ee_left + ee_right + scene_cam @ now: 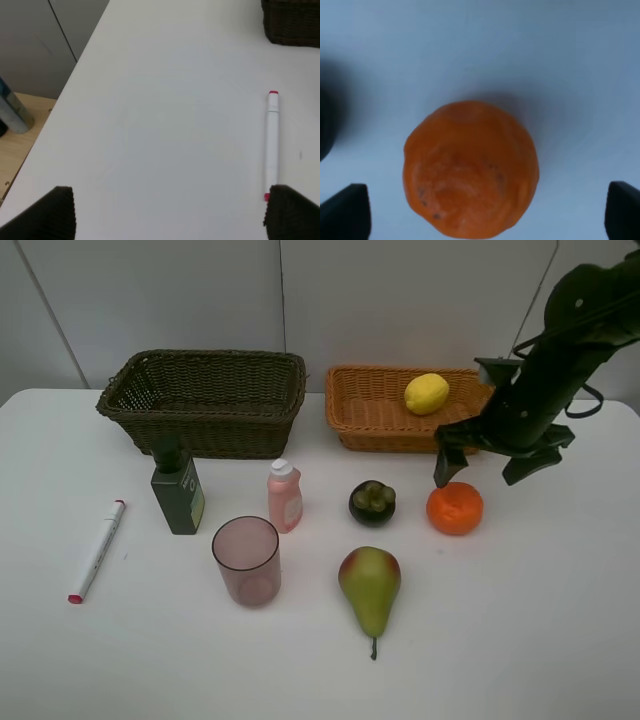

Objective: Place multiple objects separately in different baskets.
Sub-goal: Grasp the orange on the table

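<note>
white bench (520, 640) carried all items.

left end effector (172, 212), seen only in its own wrist view, stood over bare bench with jaws spread wide and nothing between them.

white red-tipped marker (97, 550) lay flat at the far left of the bench. in the left wrist view one red end sat just beside a fingertip (292, 212).

dark olive-brown basket (215, 425) stood at the back left. dark green bottle (178, 490) stood upright just in front of its wall. translucent pink cup (246, 560) stood upright nearer the front edge. small pink bottle (285, 497) stood upright behind and just right of the cup.

dark mangosteen (372, 502) sat near the centre. green-red pear (370, 587) lay in front of it, stem toward the front edge.

light orange-tan basket (370, 435) stood at the back right, beside the dark one but apart. yellow lemon (427, 393) lay inside it, near its middle.

orange (455, 508) rested on the bench in front of that basket, right of the mangosteen and apart from it.

right end effector (482, 472) hung over the orange, jaws fully spread. the right wrist view showed the fruit between the fingertips with a clear gap on each side, so nothing was gripped.
</note>
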`<action>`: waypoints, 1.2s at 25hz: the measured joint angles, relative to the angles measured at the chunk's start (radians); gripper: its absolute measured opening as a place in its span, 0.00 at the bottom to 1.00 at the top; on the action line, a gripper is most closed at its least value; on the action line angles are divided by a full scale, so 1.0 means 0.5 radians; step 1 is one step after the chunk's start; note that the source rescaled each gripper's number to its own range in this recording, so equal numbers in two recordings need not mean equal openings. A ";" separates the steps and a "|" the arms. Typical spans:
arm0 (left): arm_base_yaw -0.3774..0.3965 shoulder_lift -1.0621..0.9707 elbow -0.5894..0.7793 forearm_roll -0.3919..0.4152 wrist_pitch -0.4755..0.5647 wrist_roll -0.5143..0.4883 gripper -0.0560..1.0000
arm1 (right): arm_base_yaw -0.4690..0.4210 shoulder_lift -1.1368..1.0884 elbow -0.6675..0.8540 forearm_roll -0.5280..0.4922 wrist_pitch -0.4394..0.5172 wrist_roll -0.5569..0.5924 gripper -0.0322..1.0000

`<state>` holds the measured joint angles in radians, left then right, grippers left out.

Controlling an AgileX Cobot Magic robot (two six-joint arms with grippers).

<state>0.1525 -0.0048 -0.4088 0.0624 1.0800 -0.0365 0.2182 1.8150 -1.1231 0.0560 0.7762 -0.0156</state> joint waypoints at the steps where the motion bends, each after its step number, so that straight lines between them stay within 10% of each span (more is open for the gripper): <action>1: 0.000 0.000 0.000 0.000 0.000 0.000 1.00 | 0.000 0.000 0.028 0.005 -0.035 0.000 1.00; 20: 0.000 0.000 0.000 0.000 0.000 0.000 1.00 | 0.086 0.207 0.144 0.078 -0.340 -0.082 1.00; 23: 0.000 0.000 0.000 0.000 0.000 0.000 1.00 | 0.086 0.214 0.144 0.078 -0.340 -0.082 0.78; 25: 0.000 0.000 0.000 0.000 0.000 0.000 1.00 | 0.086 0.225 0.144 0.073 -0.342 -0.082 0.32; 30: 0.000 0.000 0.000 0.000 0.000 0.000 1.00 | 0.090 0.230 0.144 0.045 -0.347 -0.075 0.30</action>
<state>0.1525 -0.0048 -0.4088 0.0624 1.0800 -0.0365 0.2634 1.9299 -1.0511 0.0787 0.6029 -0.0532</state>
